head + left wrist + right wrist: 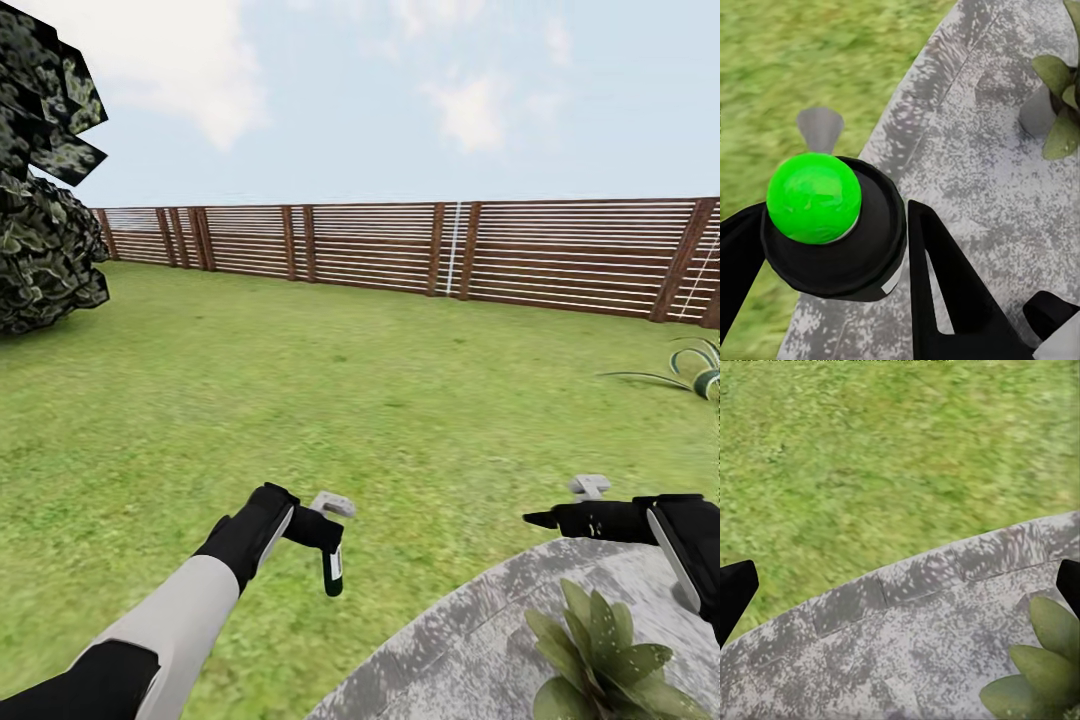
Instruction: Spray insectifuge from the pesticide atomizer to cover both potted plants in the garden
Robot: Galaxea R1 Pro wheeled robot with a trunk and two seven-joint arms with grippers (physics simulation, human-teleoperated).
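The head camera looks forward and slightly down across the lawn [300,400] to the slatted fence [400,245] and sky, both arms low in frame. The left wrist camera points steeply down, very close over the pesticide atomizer [832,225] in the left claw [832,255], above the patio [967,150] edge. The right wrist camera tilts down at the same paved rim. All 3 views share the patio and 1 potted plant [600,660].

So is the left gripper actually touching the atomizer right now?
Touching. In the left wrist view the left gripper has its jaws pressed against both sides of the pesticide atomizer; the head view shows the bottle hanging from it.
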